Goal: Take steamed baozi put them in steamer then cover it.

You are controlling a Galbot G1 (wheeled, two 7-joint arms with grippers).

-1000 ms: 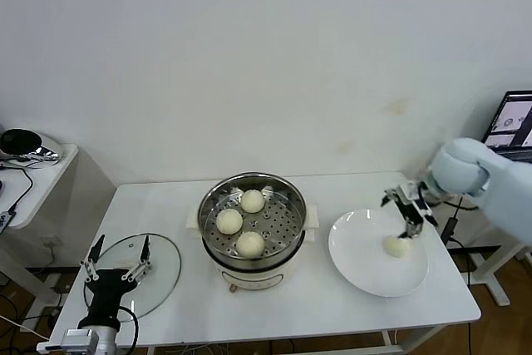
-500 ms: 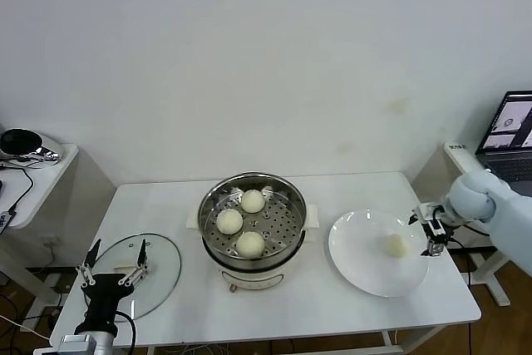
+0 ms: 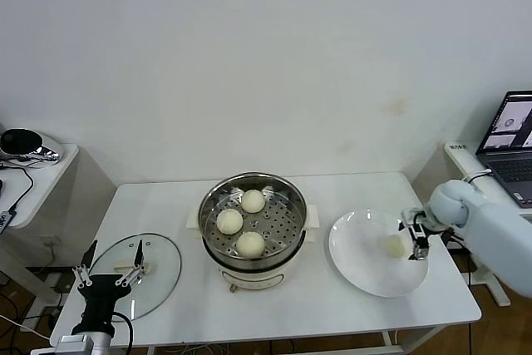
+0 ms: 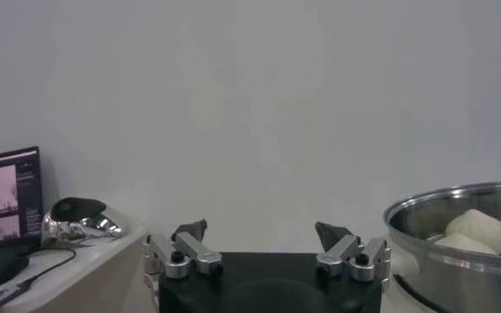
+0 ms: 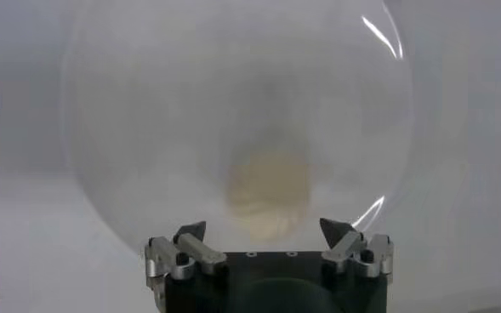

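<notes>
Three baozi [image 3: 253,200] lie on the perforated tray inside the steamer [image 3: 290,191] at the table's middle. One baozi [image 3: 394,245] lies on the white plate [image 3: 362,262] at the right. My right gripper [image 3: 415,237] is open at the plate's right edge, just beside that bun; in the right wrist view the bun [image 5: 268,190] sits just ahead of the open jaws. The cover [image 3: 160,265] lies flat on the table at the left. My left gripper [image 3: 110,265] is open and empty over the cover's near edge. The steamer rim [image 4: 454,213] shows in the left wrist view.
A laptop [image 3: 509,145] stands on a side table at the far right. A small side table with a dark device [image 3: 25,144] stands at the far left. A white wall runs behind the table.
My right gripper swung out to the right off the plate, then came back left to the plate's right edge beside the bun. My left gripper barely moved.
</notes>
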